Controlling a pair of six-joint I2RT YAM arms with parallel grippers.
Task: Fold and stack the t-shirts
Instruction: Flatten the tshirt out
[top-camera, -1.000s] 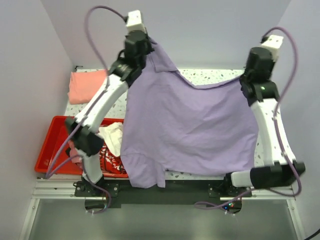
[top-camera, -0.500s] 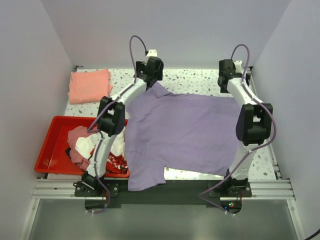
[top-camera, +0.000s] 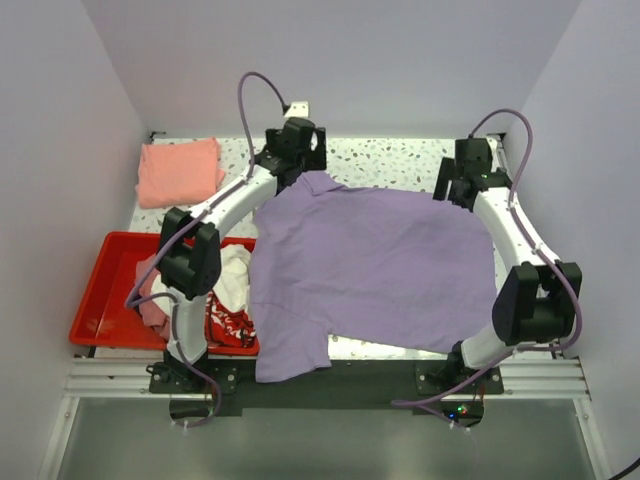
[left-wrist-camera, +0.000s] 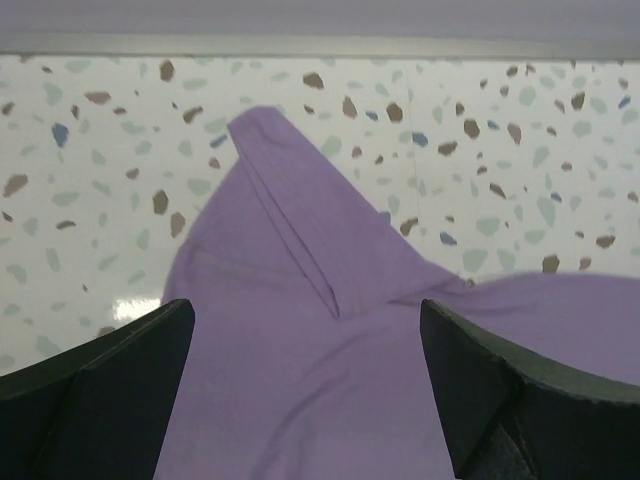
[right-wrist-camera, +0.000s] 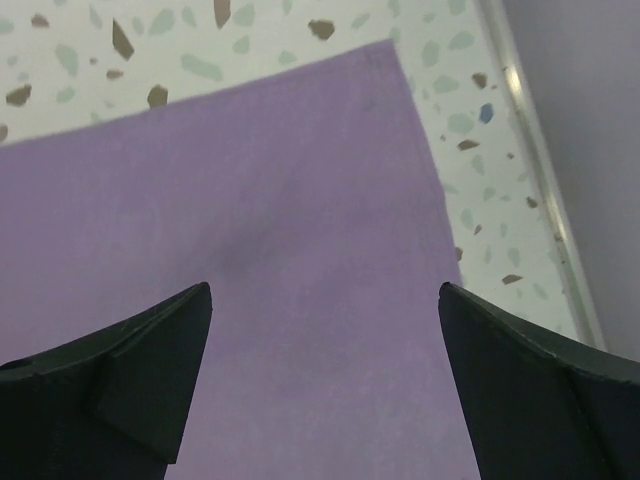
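Lying crosswise: lavender t-shirt (top-camera: 375, 265) (hem rightward)

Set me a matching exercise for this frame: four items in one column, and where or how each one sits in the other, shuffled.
Items:
1. lavender t-shirt
2. salmon-pink t-shirt
3. red tray
4. left gripper

Places or states:
A. folded, at the far left corner of the table
B. open, above a far corner of the lavender cloth
C. spread out across the middle
D. at the near left, holding heaped t-shirts

Pairs: 1-C, 2-A, 3-D, 4-B
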